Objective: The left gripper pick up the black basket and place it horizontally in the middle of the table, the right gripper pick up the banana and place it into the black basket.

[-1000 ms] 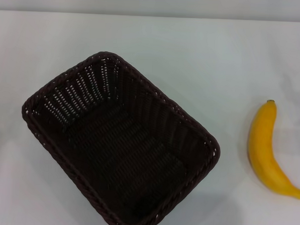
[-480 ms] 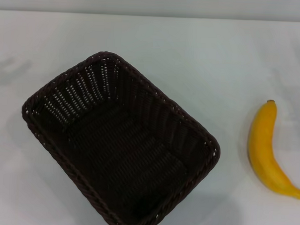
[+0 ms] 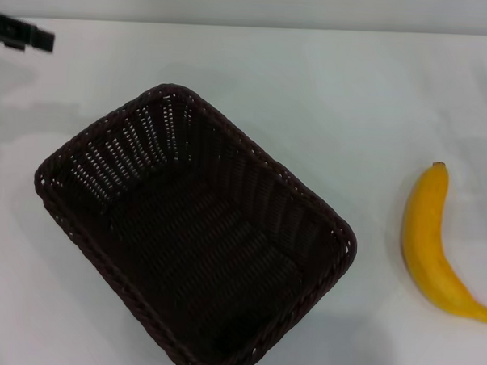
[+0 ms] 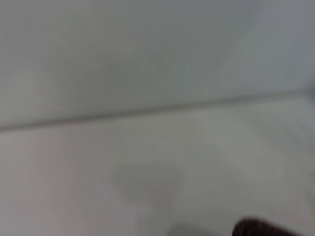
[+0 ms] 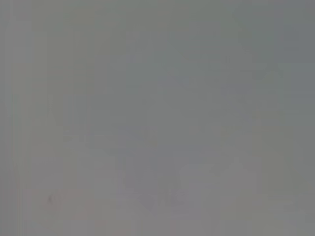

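- Basket, black, upright and set diagonally on the white table, left of middle, mouth up.
- Banana lying flat near the table's right side, well apart from the basket, stem tip pointing away.
- Left gripper poking in at the far left edge, above and clear of the basket; cannot tell whether spread or pressed together.
- Right gripper out of sight.

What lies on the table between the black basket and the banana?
Nothing: in the head view only bare white table separates the black basket from the banana. They lie apart.
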You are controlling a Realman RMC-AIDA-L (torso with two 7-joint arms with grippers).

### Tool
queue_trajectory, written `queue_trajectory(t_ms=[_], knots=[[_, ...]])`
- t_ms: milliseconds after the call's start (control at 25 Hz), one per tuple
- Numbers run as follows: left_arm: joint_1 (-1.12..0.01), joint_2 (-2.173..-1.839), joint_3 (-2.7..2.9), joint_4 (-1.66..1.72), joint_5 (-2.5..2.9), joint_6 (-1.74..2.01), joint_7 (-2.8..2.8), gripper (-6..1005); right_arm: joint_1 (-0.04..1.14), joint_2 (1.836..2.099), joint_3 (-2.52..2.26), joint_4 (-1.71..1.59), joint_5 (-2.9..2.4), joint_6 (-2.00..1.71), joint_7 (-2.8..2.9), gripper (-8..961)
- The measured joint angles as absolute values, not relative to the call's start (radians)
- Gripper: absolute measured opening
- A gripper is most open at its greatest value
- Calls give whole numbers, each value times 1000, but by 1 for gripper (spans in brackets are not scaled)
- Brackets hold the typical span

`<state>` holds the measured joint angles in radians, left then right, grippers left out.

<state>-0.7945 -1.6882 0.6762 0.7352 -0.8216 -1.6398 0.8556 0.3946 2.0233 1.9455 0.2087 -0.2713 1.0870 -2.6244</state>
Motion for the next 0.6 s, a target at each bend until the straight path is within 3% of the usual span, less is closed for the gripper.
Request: queue_trajectory(t_ms=[120, 360, 600], knots=[[-832, -1692, 711, 729, -736, -1654, 837, 683, 410, 2023, 1942, 209, -270, 1085, -2623, 852], [-933, -1813, 720, 699, -523, -1596, 848, 683, 412, 2023, 1942, 203, -270, 1075, -2607, 851], [-969, -1857, 773, 651, -507, -1541, 869, 682, 413, 2024, 1936, 202, -273, 1068, -2593, 851]])
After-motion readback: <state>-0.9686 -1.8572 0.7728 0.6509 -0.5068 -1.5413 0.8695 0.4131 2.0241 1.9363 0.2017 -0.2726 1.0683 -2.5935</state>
